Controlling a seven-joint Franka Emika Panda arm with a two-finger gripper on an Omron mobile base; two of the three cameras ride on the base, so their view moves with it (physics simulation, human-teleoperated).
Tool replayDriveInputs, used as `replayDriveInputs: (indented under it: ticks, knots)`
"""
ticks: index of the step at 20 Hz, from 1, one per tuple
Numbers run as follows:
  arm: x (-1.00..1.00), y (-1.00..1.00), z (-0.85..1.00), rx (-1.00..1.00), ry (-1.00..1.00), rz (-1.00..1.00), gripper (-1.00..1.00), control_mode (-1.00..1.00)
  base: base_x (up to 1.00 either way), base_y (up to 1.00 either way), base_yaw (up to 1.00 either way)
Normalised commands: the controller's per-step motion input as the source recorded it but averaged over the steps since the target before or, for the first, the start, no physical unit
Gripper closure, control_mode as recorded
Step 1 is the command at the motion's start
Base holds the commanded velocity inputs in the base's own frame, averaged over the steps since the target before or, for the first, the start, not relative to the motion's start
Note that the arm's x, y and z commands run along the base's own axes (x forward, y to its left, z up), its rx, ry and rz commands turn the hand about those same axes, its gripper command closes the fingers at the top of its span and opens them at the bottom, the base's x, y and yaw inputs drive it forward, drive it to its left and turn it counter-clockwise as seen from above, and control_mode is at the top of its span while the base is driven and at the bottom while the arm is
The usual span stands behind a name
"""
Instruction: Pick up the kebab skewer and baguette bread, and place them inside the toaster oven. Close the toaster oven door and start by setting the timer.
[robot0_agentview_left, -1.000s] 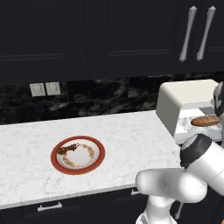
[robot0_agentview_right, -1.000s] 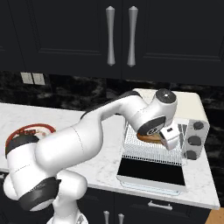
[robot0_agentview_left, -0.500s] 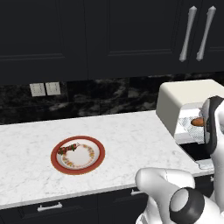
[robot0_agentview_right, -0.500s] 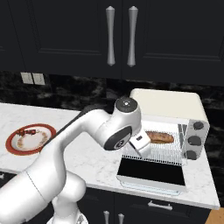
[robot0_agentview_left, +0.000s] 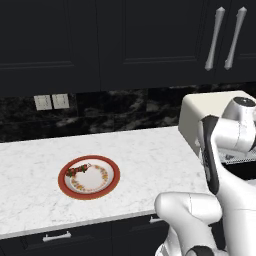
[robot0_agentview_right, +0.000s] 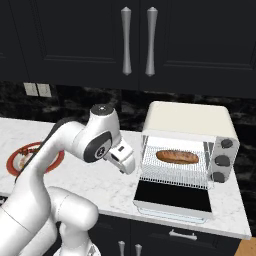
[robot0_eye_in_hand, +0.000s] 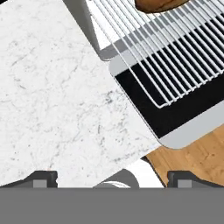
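Currently the gripper is seen spread wide with nothing between the fingers, hung over the marble counter just beside the toaster oven. The baguette bread is laid on the wire rack inside the oven. The toaster oven door is dropped flat open. The kebab skewer is left on the red-rimmed plate, well apart from the oven.
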Motion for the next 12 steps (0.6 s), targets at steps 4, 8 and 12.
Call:
replayDriveInputs:
  ticks: [4, 8, 12]
  knots:
    - [-0.01, 1.0, 0.0, -0.01, 0.13, 0.17, -1.0, -1.0, 0.0, 0.0, 0.0]
    - [0.0, 1.0, 0.0, 0.0, 0.18, 0.02, -1.0, -1.0, 0.0, 0.0, 0.0]
    - [0.03, 1.0, -0.06, 0.0, 0.19, 0.0, -1.0, -1.0, 0.0, 0.0, 0.0]
